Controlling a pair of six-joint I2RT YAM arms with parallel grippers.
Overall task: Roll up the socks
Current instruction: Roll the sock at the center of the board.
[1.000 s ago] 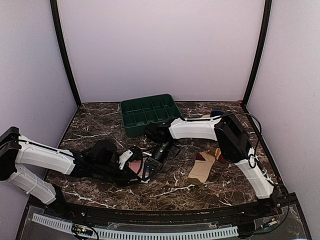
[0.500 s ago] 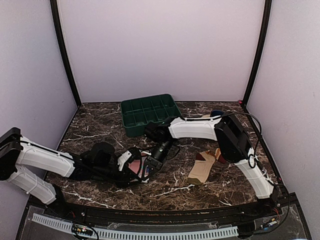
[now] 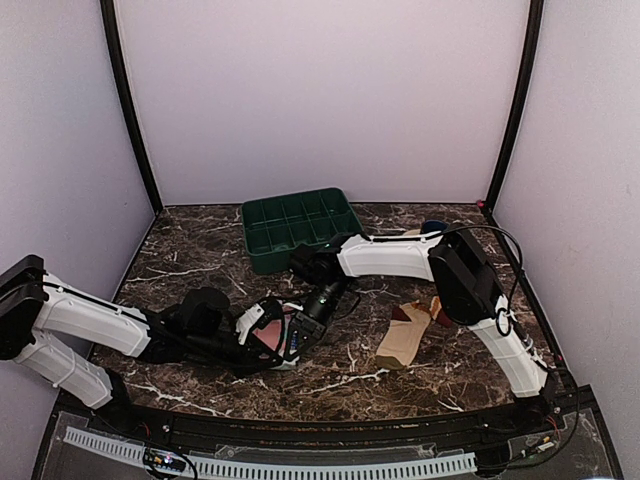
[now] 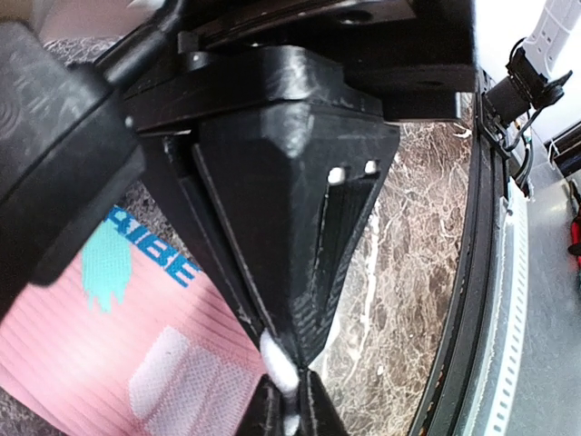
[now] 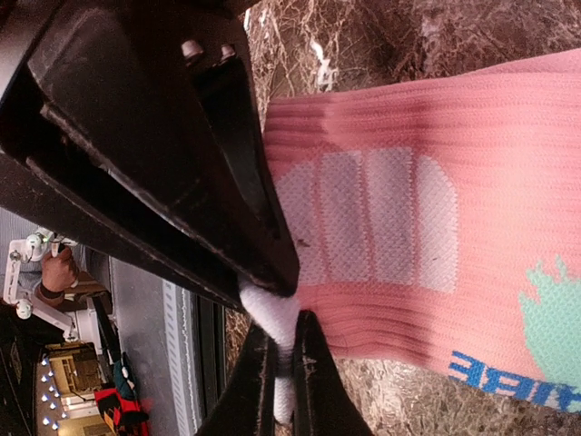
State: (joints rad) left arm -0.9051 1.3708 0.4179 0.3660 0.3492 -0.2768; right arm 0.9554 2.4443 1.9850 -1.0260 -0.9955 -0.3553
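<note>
At the front of the table (image 3: 200,250), the top view gives me just a sliver of pink sock (image 3: 268,338), but my wrist cameras show the left gripper (image 4: 286,398) and right gripper (image 5: 280,359) both clamped on its white tip.

pale lilac walls (image 3: 320,90), black corner posts (image 3: 126,100), dark veined tabletop (image 3: 195,250), seemingly marble.

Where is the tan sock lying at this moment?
In the top view the tan sock lies on the marble table, right of centre. It is apart from the pink sock and just left of the right arm.
</note>
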